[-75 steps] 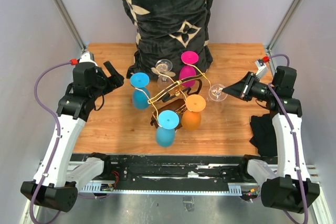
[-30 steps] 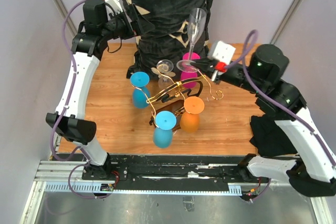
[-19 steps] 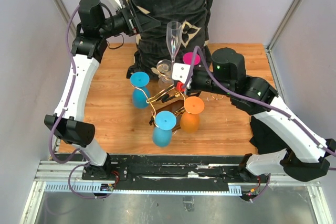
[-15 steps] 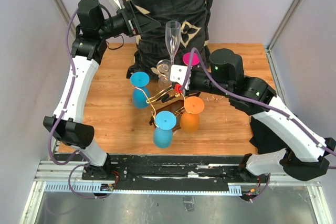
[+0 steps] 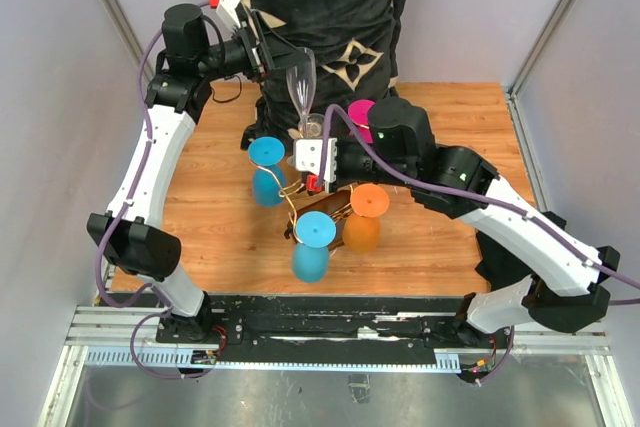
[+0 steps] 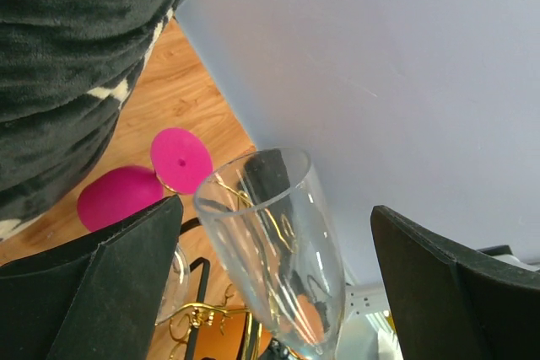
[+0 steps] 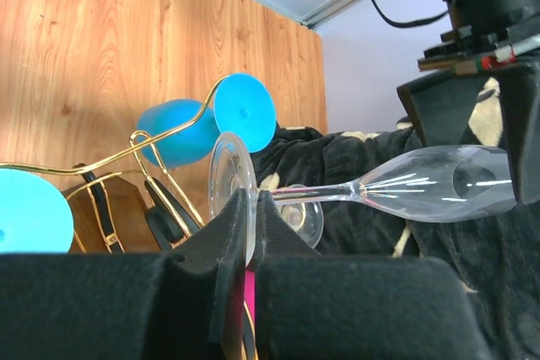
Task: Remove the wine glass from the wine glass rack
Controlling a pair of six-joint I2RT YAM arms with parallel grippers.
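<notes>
A clear wine glass (image 5: 299, 82) stands upright in the air above the gold wire wine glass rack (image 5: 300, 187), clear of it. My right gripper (image 5: 307, 139) is shut on its round foot (image 7: 229, 176), and the stem and bowl (image 7: 447, 183) stick out past the fingers. My left gripper (image 5: 277, 44) is open high at the back. Its two black fingers (image 6: 110, 292) stand either side of the bowl (image 6: 283, 267) without touching it. The rack's dark brown base (image 7: 110, 208) sits on the wooden table.
Blue (image 5: 267, 172), cyan (image 5: 315, 245), orange (image 5: 366, 217) and magenta (image 5: 357, 129) glasses hang on the rack, with another clear glass (image 5: 313, 127) behind. A tall black patterned fabric bundle (image 5: 330, 7) stands at the back. A black cloth (image 5: 500, 257) lies at the right.
The right arm has carried the clear glass left and higher, toward the left gripper. The left gripper has come in, so its open fingers now flank the bowl.
</notes>
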